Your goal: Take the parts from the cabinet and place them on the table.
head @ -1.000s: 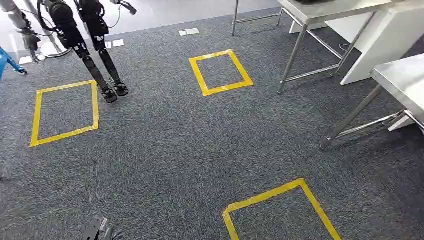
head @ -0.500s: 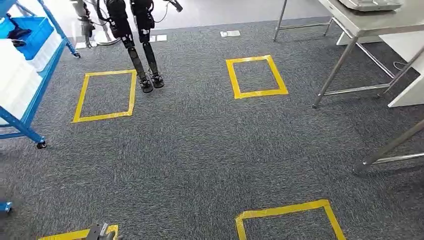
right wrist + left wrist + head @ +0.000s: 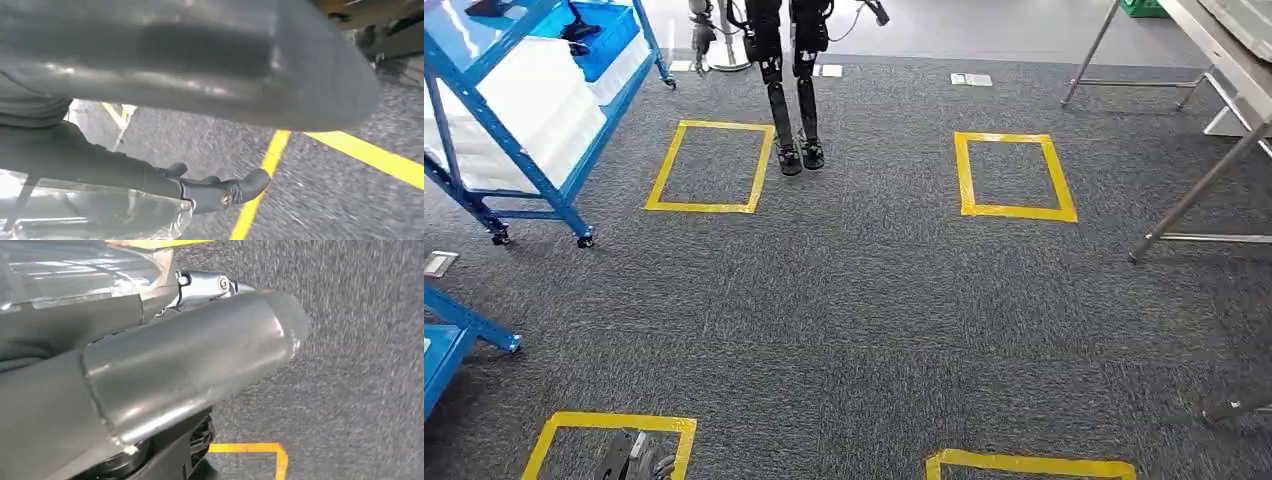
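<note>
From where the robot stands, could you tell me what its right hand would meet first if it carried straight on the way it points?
Most likely the grey carpet. The right hand hangs with its fingers aimed down at the floor, near a yellow tape line. Nothing else shows in between, though depth is hard to judge.

Robot lab — taped floor squares [image 3: 711, 167]; another humanoid [image 3: 789, 75]

A broad, smooth grey thumb [image 3: 190, 365] with a rounded tip and glossy highlights is seen on the left hand [image 3: 150, 370], and behind it a polished silver joint piece [image 3: 210, 286] with a round screw head is set. On the right hand [image 3: 165, 100], a glossy dark-grey thumb [image 3: 200, 65] is shown above slim black fingers [image 3: 210, 190], one of them marked by a small round silver-rimmed screw.
</note>
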